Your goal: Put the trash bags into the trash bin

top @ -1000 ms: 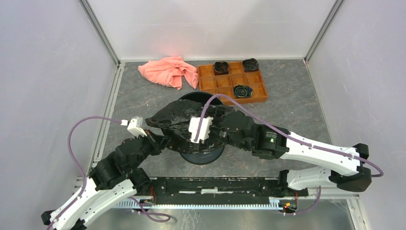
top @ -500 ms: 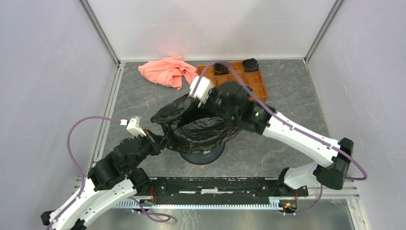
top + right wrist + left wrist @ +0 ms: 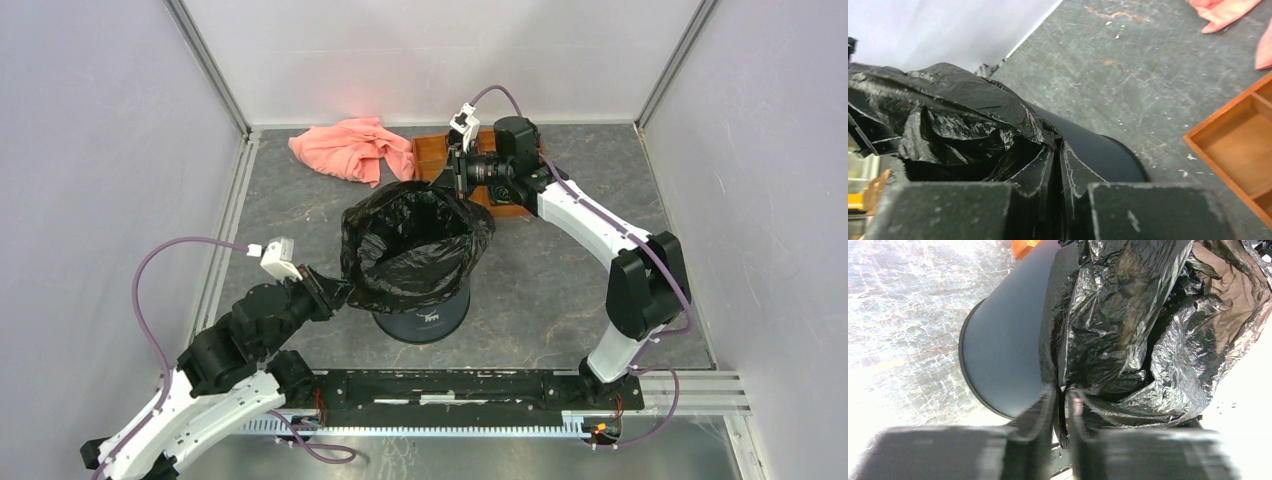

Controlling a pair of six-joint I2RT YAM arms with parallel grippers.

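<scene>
We're pinching the bag [image 3: 415, 240] at opposite ends of its mouth: left gripper [image 3: 338, 292] is clamping narrow on the near-left edge, right gripper [image 3: 456, 190] on the far-right edge. The open mouth is sitting directly over the bin [image 3: 425, 318], its long axis running diagonally between the grippers. We're reading the next move as the left gripper letting go to regrip farther up the left side of the rim while the right holds on, with both arms about equally near the rim.

The left arm [image 3: 210, 405] and the right arm [image 3: 590, 220] have white shells and fat, round black joints. Each has a thin purple cable [image 3: 200, 240] going to a small white box [image 3: 279, 258]. The fingers [image 3: 1033, 440] are black and flat.
</scene>
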